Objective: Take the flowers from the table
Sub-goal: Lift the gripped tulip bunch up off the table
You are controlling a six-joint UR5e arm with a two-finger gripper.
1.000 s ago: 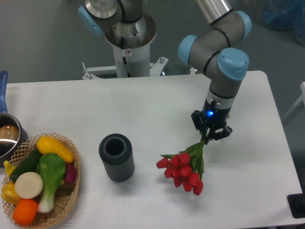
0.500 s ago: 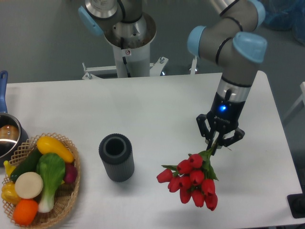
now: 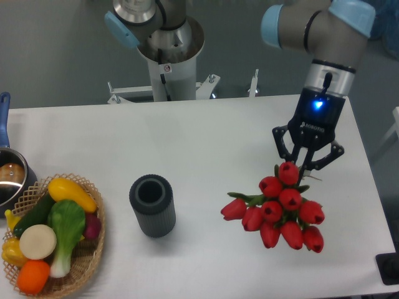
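From my console the pick looks done: above the right side of the desk (image 3: 206,137) my pincer (image 3: 306,163) is clamped on the flowers (image 3: 280,208), which hang lifted. The basket (image 3: 87,258) holds toy vegetables; the dark cylinder (image 3: 151,205) looks hollow, contents unseen.

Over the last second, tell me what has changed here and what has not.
The tool, shut on the flowers, has risen toward the camera and drifted right. The bunch came with it and now looks larger. The dark cylinder, wicker basket of toy vegetables and pot stayed put on the table.
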